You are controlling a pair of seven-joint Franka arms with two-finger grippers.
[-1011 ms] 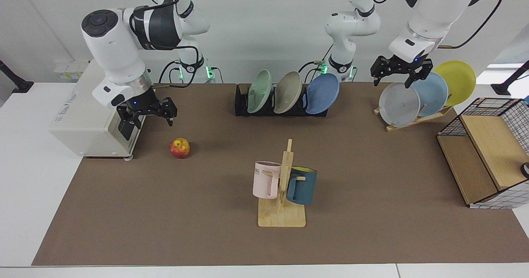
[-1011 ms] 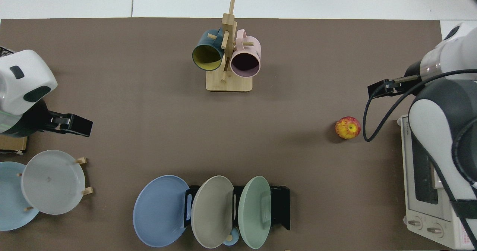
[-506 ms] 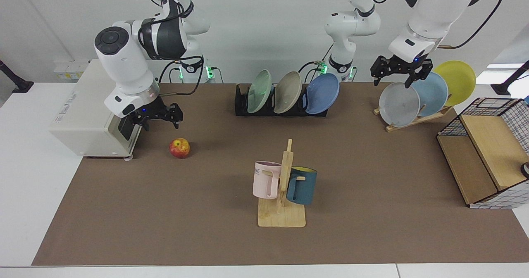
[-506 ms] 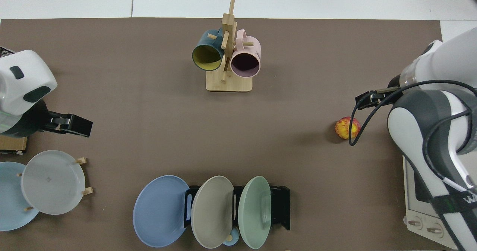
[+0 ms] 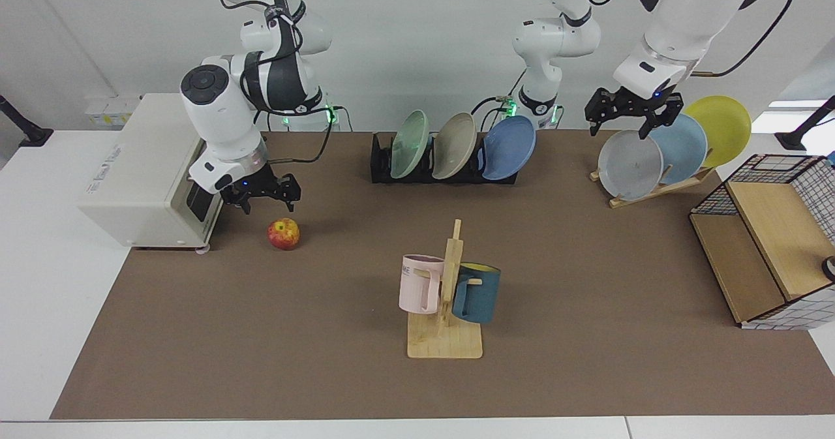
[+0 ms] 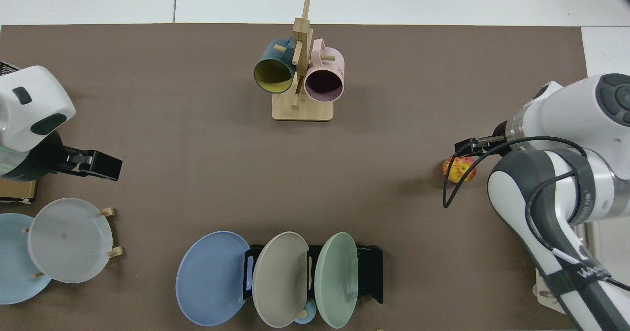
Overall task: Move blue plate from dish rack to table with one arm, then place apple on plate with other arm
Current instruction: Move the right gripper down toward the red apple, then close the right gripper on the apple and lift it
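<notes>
In the facing view, a white wall closes the room behind a white table [image 5: 45,282] that is mostly covered by a brown mat [image 5: 326,334]. At the far left a cream oven [image 5: 140,171] sits at the mat's edge, and just beside it the right gripper [image 5: 266,197] hangs low with its 2 fingers spread, above and slightly behind the apple [image 5: 283,233], not touching it. The apple rests on the mat near the oven's front corner; from the top view it lies partly under a black cable by that gripper [image 6: 467,146]. Further along, the black dish rack [image 5: 381,162] stands at the back of the mat holding 3 tilted plates: a green plate [image 5: 409,144], a beige plate [image 5: 455,145], and the blue plate [image 5: 509,147] in the last slot, leaning outward past the rack's end. In front, mid-mat, a wooden mug stand [image 5: 447,321] carries a pink mug [image 5: 421,284] and a dark teal mug [image 5: 476,292]. To the right, the left gripper [image 5: 631,118] waits with fingers apart above a slanted wooden stand [image 5: 652,191] bearing a grey plate [image 5: 629,164], a pale blue plate [image 5: 680,147] and a yellow plate [image 5: 721,128]. A wire-sided wooden box [image 5: 770,243] sits at the far right.
</notes>
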